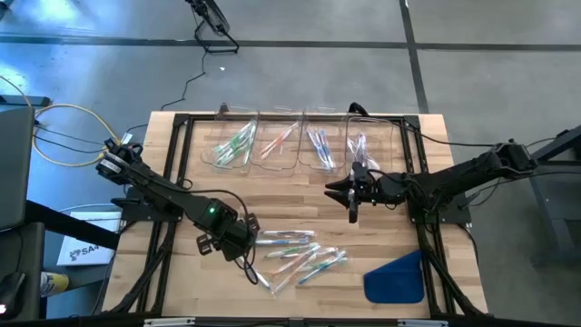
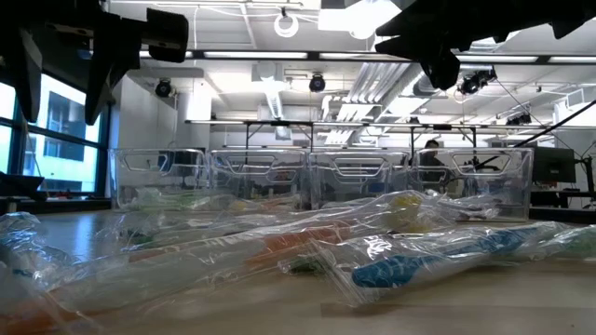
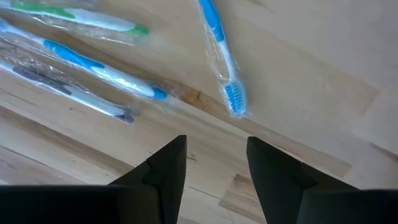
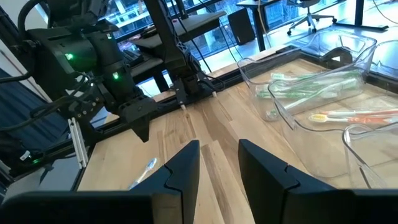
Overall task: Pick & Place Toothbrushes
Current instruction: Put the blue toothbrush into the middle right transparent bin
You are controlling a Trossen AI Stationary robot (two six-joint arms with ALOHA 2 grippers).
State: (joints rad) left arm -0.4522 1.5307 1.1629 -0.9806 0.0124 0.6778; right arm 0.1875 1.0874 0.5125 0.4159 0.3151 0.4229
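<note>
While the two arms hang over the wooden table (image 1: 300, 195), the count and the grips read as follows:
Bins: four clear plastic bins (image 1: 292, 138) stand in a row along the far edge of the table, each with a few wrapped toothbrushes inside; from the left arm's side the colours run green, pink-orange, blue, then purple
Loose toothbrushes: a scattered heap of wrapped toothbrushes (image 1: 295, 254) lies near the front edge, perhaps seven or eight; the clear wrappers overlap, so an exact count is hard from above
Other things: one blue flat cloth-like piece (image 1: 397, 278) lies at the front corner on the right arm's side, apart from the heap
Hard to make out: in the low view the wrappers blur together; one blue-handled brush (image 2: 391, 270) shows near the camera
Left gripper (image 1: 243, 238): just beside the end of the heap; its fingers (image 3: 168, 171) stand apart with bare wood between them, holding nothing; parts of three brushes and of a green one show ahead of it, one blue brush (image 3: 221, 53) nearest
Right gripper (image 1: 352, 211): over the middle of the table, just in front of the purple bin; its fingers (image 4: 183, 168) stand narrowly apart, with nothing between them
</note>
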